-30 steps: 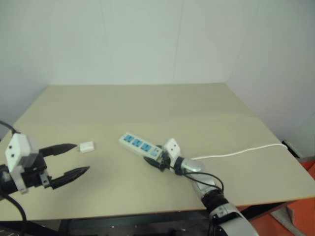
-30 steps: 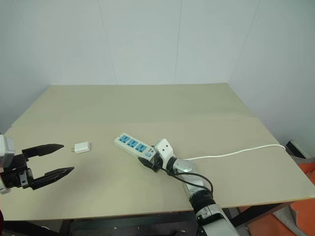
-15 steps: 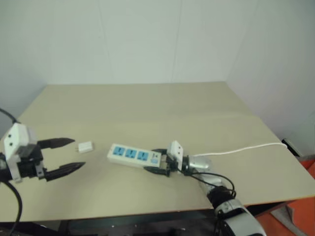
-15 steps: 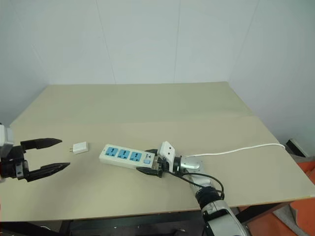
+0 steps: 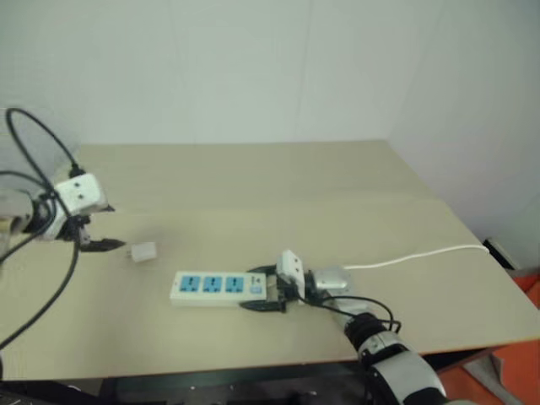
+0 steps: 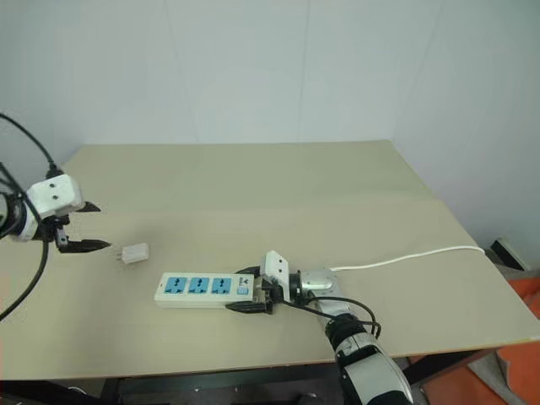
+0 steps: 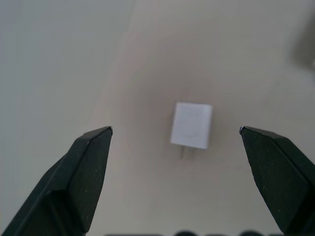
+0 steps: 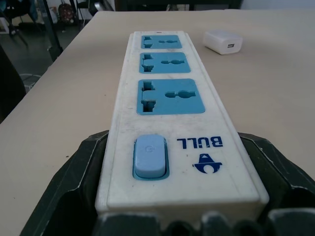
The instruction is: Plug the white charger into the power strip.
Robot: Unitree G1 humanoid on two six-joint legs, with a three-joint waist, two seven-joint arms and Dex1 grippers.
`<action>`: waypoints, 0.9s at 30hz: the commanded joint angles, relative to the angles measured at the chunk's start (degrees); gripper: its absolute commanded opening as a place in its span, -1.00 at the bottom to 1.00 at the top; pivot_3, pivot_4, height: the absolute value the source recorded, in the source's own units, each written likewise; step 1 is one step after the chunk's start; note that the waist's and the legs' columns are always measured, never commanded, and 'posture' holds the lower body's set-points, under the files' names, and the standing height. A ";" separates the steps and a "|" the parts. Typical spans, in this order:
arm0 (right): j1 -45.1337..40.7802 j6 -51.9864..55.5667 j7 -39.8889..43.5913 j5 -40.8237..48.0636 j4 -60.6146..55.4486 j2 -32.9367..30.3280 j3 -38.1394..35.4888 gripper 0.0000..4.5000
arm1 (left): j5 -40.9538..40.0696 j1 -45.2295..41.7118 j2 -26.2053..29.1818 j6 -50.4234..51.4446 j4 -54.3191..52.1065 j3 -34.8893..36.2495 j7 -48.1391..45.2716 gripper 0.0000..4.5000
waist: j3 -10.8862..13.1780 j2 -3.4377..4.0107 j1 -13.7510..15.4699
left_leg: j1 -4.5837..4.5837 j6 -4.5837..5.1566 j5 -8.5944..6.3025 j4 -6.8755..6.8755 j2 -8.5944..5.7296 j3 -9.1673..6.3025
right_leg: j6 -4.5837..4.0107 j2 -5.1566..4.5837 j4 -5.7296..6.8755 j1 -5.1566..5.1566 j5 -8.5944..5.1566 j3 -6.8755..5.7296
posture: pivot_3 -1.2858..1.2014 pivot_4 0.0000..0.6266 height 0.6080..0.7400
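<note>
White charger [image 6: 135, 252] lies flat on the desk [image 6: 278, 186], at ten o'clock from the power strip [image 6: 197, 288] and just apart from it, with the left pincer [image 7: 175, 142] spread wide just beside it, while the right pincer [image 8: 182, 162] clamps the strip's switch end.

A plain beige rectangular worktop [image 6: 253, 177] stands in a corner of bare white panelled walls [image 6: 253, 67], evenly lit.
</note>
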 commanded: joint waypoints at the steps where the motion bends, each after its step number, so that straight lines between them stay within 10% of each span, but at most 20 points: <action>1: -0.49 -0.55 -0.92 0.44 -1.94 0.27 -0.64 0.52 | 7.99 -6.49 -1.40 -6.88 7.44 -4.75 0.15 1.00 | 0.00 0.00 0.06 | 0.01 -0.03 -0.02 0.00 0.03 0.00 | -0.01 0.04 0.02 0.00 -0.01 0.04 | 0.03 -0.52 1.00; 27: 1.74 2.48 -5.77 0.52 -5.41 0.52 -1.03 0.52 | 24.64 1.29 -13.31 -11.36 7.15 -10.52 18.33 1.00 | 0.00 -0.02 1.07 | 0.16 -0.05 -0.03 0.05 0.04 0.15 | -0.02 0.35 0.27 -0.04 -0.01 0.76 | 0.03 -0.52 1.00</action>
